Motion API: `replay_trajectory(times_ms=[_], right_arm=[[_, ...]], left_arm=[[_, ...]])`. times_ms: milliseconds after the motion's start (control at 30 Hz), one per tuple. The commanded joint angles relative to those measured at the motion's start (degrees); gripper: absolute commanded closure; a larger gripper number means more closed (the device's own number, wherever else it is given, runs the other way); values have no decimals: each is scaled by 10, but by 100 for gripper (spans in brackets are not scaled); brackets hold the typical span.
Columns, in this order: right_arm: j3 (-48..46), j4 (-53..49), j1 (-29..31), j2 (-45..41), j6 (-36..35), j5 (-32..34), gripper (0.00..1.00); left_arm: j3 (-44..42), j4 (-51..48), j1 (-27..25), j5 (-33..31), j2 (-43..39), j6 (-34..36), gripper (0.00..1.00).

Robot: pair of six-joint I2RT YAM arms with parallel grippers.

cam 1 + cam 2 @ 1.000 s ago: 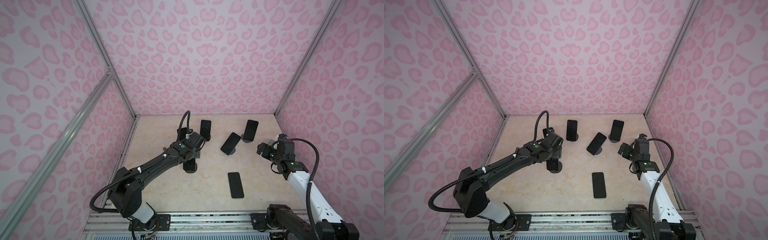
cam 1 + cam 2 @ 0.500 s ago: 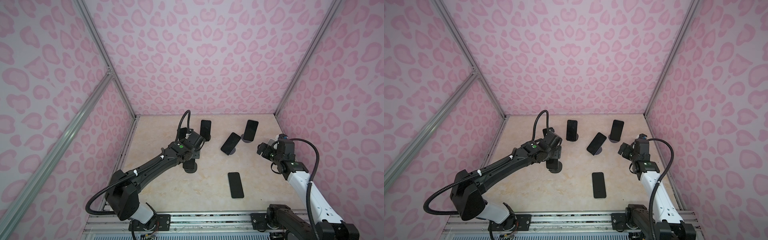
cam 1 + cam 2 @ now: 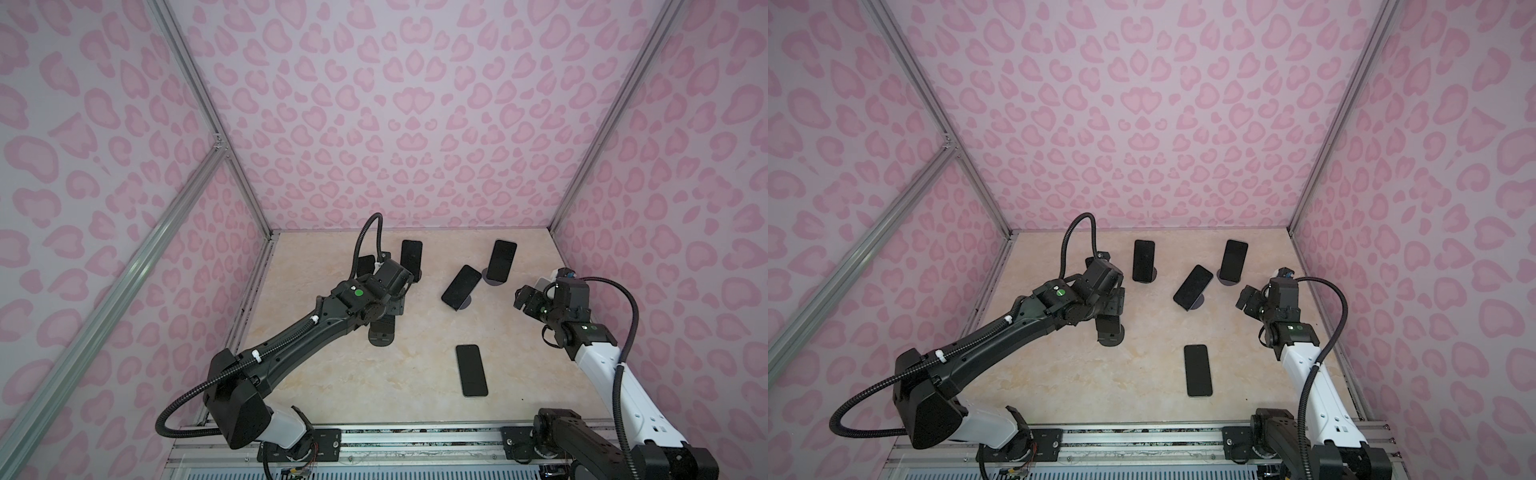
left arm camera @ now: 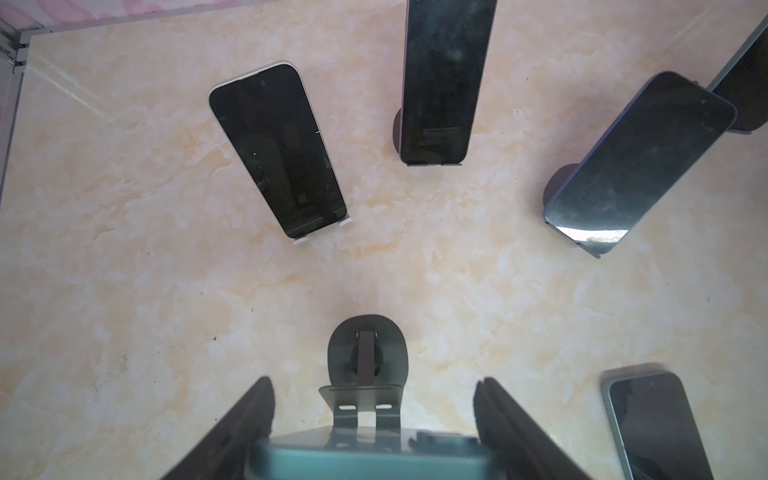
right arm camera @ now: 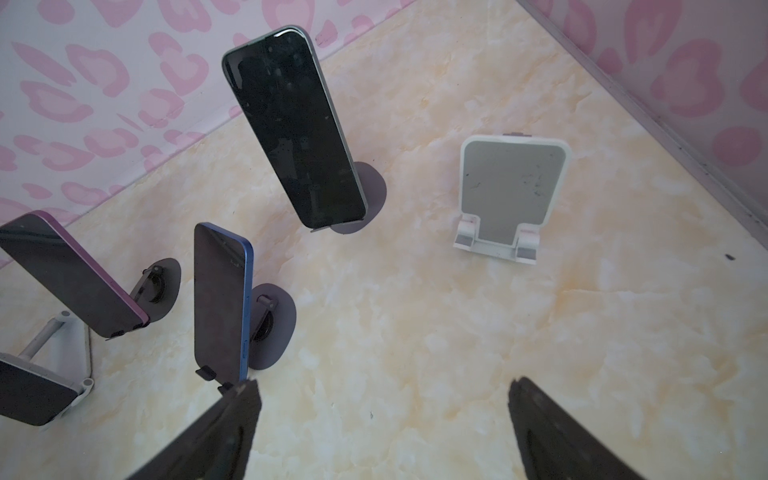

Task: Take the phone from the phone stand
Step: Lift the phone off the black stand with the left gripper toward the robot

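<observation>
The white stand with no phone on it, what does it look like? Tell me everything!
The white stand looks like plastic. It has a flat grey back plate with rounded corners and a white rim, leaning back and scuffed with small dark marks. Two little hooked feet at the bottom could hold a phone, but it is empty. It sits on the marbled tabletop close to the pink wall. Only the tabletop touches it.
</observation>
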Motion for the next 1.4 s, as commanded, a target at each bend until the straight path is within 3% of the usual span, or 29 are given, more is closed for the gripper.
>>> replay_trajectory(times_ms=[0,767,1367], right_arm=[[-5,4,0,-2,1,0,4],[-11,5,0,-21,4,-11,5],[-32,-1,2,-41,12,-51,6]], left_arm=[[6,-14,-13,-2,-6,-17,39],[27,-35,-112,1,26,-82,40],[-1,-28,-176,88,100,-195,43]])
